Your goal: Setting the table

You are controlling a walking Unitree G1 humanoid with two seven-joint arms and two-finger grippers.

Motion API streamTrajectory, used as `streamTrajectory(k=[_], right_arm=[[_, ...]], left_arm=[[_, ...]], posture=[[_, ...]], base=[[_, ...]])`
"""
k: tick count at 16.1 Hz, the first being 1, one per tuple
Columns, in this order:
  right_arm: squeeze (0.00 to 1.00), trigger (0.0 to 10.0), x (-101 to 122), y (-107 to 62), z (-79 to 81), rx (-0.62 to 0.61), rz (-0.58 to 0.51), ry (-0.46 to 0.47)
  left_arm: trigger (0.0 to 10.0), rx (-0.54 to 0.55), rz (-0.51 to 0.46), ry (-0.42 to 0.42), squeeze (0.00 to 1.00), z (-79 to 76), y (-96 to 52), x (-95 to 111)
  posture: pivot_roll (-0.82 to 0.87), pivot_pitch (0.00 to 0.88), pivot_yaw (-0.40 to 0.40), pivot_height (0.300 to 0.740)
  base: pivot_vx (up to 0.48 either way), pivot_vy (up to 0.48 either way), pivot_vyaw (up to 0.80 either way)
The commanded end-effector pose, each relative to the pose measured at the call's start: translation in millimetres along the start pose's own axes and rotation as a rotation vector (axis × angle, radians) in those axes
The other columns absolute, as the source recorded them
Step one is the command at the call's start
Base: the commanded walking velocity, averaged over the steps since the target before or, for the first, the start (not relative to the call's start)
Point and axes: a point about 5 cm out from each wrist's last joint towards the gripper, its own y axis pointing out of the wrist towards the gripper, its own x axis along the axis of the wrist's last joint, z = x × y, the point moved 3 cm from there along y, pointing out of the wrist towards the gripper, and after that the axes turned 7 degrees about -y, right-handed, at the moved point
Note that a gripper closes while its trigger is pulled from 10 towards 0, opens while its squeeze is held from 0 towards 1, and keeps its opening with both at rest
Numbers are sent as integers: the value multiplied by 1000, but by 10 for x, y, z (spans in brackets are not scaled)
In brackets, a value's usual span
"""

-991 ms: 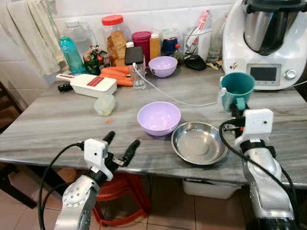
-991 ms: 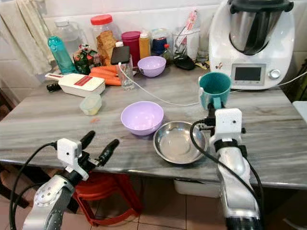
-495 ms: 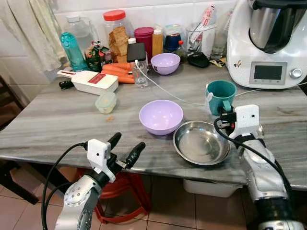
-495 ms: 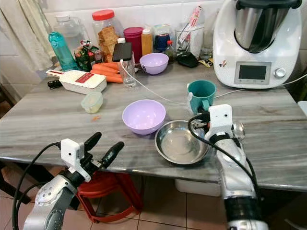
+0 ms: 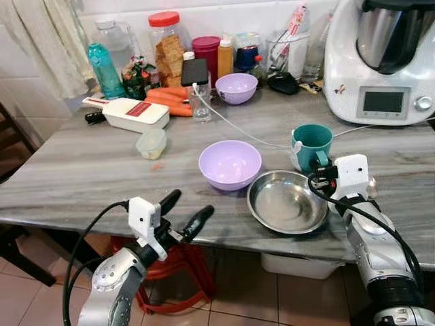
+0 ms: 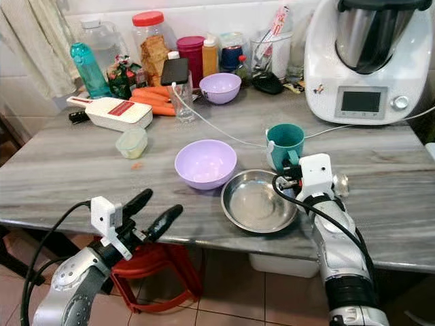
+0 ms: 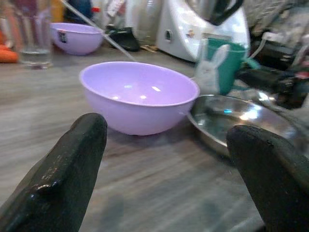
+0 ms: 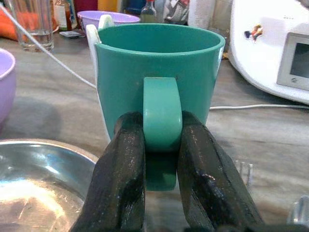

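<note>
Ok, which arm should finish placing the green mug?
Right. The right gripper is already pinching the handle of the green mug, beside the steel dish. The left gripper hangs open off the table's near edge, facing the purple bowl.

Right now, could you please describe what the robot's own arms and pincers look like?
Both arms are silver metal with rounded, perforated joints. Each wrist carries a white box-shaped camera housing, and a black cable loops from it back along the arm. The left pincer has two long, black, rounded fingers. The right pincer has the same matte black fingers, slightly scuffed.
</note>
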Motion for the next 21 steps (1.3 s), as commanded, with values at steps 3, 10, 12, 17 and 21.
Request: streamTrajectory(k=[3, 10, 12, 17, 21], right_arm=[[0, 10000, 82, 50, -60, -10, -37, -12], [1000, 10000, 34, 29, -106, -36, -35, -14], [1000, 10000, 34, 12, -174, -76, -37, -19], [1000, 10000, 36, -43, -265, -124, -41, -25], [1000, 10000, 151, -43, -250, -128, -88, -32]], left_arm=[[10000, -78, 40, 9, 0, -62, -17, 6], [10000, -101, 67, 14, 0, -85, -53, -15], [10000, -101, 69, 18, 0, -84, -50, -8], [10000, -101, 68, 29, 0, -83, -27, 21], [10000, -104, 68, 29, 0, -82, 0, 34]], posture=[[-76, 0, 107, 740], [-70, 0, 111, 740], [-71, 0, 116, 740], [-77, 0, 123, 740], [-82, 0, 124, 740]], base=[[0, 0, 0], [0, 0, 0], [0, 0, 0], [0, 0, 0], [0, 0, 0]])
